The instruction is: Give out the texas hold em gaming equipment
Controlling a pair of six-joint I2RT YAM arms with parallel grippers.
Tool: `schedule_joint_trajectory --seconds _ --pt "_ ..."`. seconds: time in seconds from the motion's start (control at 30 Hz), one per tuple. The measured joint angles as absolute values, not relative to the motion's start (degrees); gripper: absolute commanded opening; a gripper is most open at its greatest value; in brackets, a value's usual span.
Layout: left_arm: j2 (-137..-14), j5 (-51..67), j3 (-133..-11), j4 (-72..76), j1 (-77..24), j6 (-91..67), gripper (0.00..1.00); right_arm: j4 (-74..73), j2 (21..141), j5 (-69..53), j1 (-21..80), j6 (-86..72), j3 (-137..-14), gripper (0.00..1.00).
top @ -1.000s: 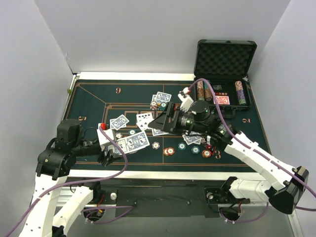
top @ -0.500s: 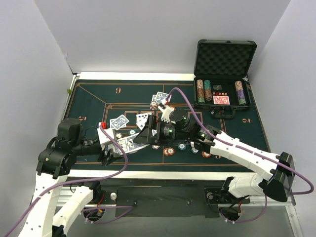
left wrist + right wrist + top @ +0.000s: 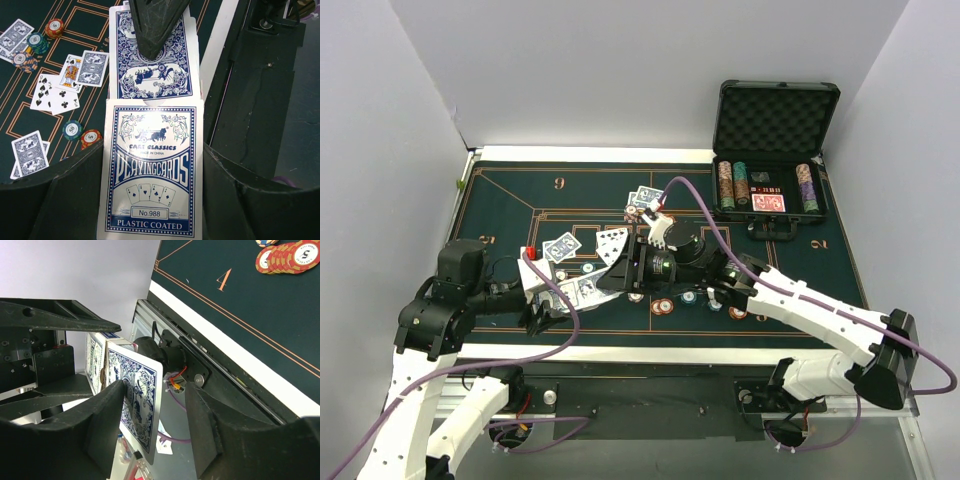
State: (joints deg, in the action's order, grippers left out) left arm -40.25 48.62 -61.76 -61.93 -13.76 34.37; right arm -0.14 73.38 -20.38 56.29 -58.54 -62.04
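At the left near edge of the green felt [image 3: 500, 210], the left gripper [image 3: 155, 160] is clamped on a pack of cards [image 3: 150, 200], white-bordered with a blue patterned face printed with small card pictures. Several blue-backed cards stick out of the pack's far end, showing a scrolled blue design inside a white margin. The right gripper [image 3: 157, 390] reaches across to it with its jaws about halfway in. One of the cards stands between them, one finger [image 3: 107, 415] touching its edge and the other just apart from it, so it is not pinched. Further along the middle of the felt lie the loose cards [image 3: 560, 247], some blue side up, and face-up cards [image 3: 612, 240] with white faces and black spades and clubs. Near them are round chips [image 3: 663, 306] in orange, teal and red-and-white, some fanned in a short overlapping row. At the far right the black case [image 3: 775, 115] stands open on the felt with rows of chips and a red-backed deck [image 3: 770, 203] inside. A second ago the right arm hung over the centre-right of the felt with its jaws at their widest. It has since swung left to the pack, covering the blue cards that lay beside it, and its jaws have narrowed. The left gripper, the pack, the loose cards and the chips lie as before.
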Motion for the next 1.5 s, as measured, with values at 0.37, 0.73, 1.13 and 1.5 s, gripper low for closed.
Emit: schedule_joint_trajectory --seconds 0.37,0.73,1.13,1.5 --pt "-40.2 48.7 -61.8 -61.9 -13.8 34.1 0.29 -2.5 70.1 -19.3 54.4 -58.4 -62.0 0.31" --pt "-40.2 48.7 -61.8 -61.8 -13.8 34.1 0.29 -3.8 67.4 -18.9 52.8 -58.7 -62.0 0.12" --pt "-40.2 48.7 -61.8 -61.8 -13.8 34.1 0.29 -6.6 61.3 -19.6 44.7 -58.4 -61.4 0.11" --pt "-40.2 48.7 -61.8 -61.8 -13.8 34.1 0.29 -8.2 60.5 -22.1 36.8 -56.8 -59.7 0.00"
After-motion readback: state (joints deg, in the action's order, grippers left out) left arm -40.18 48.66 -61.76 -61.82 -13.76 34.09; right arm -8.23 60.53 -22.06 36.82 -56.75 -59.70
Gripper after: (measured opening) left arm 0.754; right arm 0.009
